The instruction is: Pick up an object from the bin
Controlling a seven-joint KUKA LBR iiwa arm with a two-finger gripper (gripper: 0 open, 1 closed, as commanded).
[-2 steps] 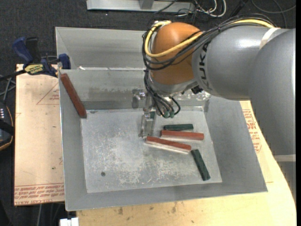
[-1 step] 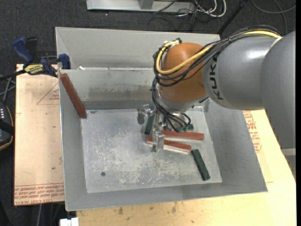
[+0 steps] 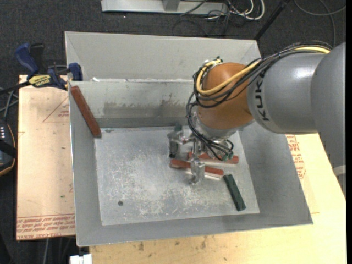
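My gripper hangs under the orange cover, low over the right half of the bin floor. It stands among two short red-brown bars: one bar runs from its left, behind its finger, to its right, and another lies just behind that one, reaching farther right. The gripper's body hides part of these bars. A dark green stick lies slanted on the floor, down and to the right of the gripper, apart from it.
A long brown bar leans along the bin's left wall at the back left corner. A tiny dark speck lies near the front left. The arm and its cover overhang the back right of the bin.
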